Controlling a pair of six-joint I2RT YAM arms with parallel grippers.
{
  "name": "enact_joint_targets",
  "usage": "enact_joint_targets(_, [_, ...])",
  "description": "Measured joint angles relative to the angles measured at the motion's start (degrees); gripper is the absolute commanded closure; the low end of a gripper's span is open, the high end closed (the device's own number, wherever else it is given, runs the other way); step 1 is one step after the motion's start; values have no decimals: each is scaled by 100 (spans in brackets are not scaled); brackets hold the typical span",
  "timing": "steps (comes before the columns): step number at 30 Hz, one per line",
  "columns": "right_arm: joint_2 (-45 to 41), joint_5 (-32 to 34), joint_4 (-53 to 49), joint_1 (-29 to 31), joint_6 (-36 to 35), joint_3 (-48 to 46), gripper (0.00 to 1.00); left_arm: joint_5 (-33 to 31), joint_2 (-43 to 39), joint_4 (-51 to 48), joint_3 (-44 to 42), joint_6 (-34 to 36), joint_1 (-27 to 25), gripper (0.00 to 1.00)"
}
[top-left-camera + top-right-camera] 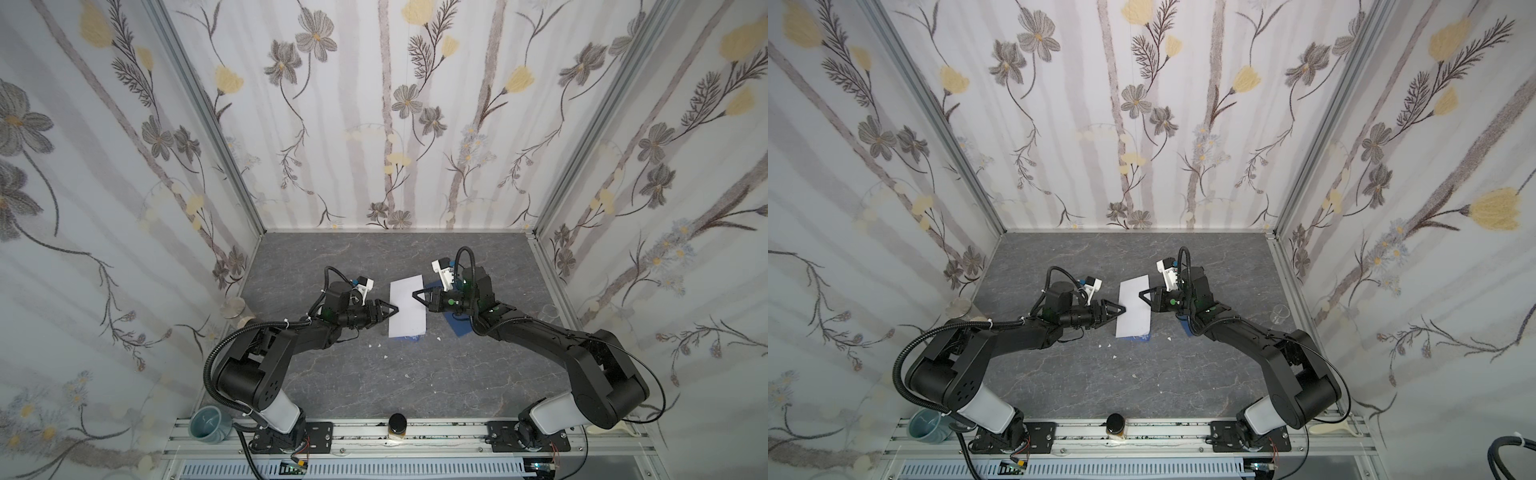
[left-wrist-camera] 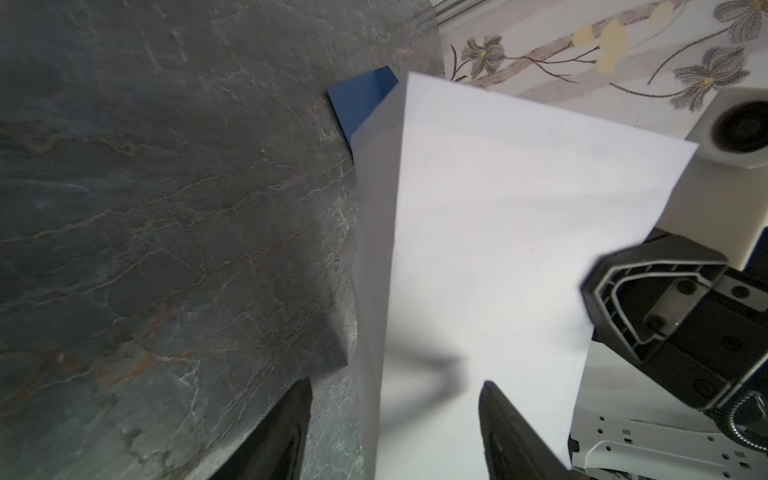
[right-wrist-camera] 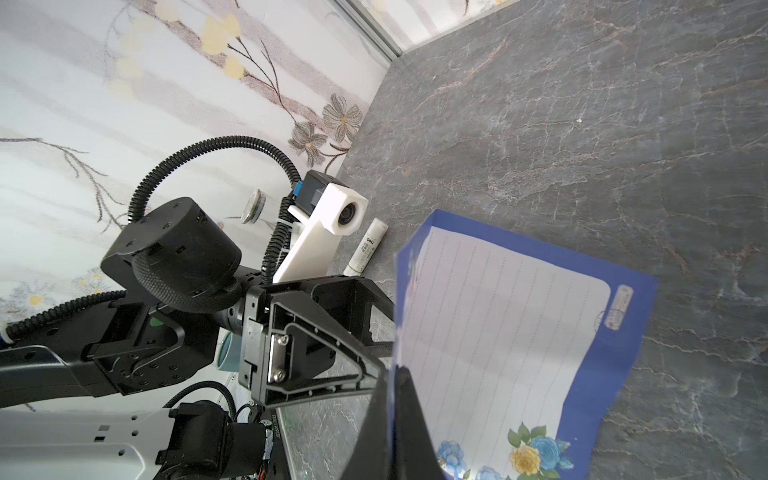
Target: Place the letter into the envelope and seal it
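Right wrist view: the right end effector (image 3: 394, 376) is clenched on one long edge of the letter (image 3: 498, 324), its pads pinching the blue border. A floral corner shows close beside the pads. The sheet is held up off the tabletop (image 3: 582, 124) at the gripped edge, with its lined face toward this camera.

Directly across the sheet, the left end effector (image 3: 388, 336) is released. Its jaws stand apart on either side of the opposite long edge, clear of the paper. The left wrist view shows both fingers (image 2: 286, 428) separated, with the plain white back and a lengthwise crease running between them.

In both top views the letter spans the gap between the two end effectors, white side up. The envelope (image 1: 459, 328) lies flat on the tabletop beneath the right end effector's wrist, mostly covered by it. A white glue stick (image 3: 365, 249) lies on the tabletop beyond the left end effector.
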Motion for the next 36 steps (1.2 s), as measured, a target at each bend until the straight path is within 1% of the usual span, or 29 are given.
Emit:
enact_joint_targets(3, [0, -107, 153, -46, 79, -24, 100, 98, 4, 149, -13, -24, -37, 34])
enact_joint_targets(14, [35, -129, 697, -188, 382, -98, 100, 407, 63, 612, -90, -302, -107, 35])
enact_joint_targets(36, [136, -122, 1174, -199, 715, -129, 100, 789, 42, 1624, -98, -1047, -122, 39])
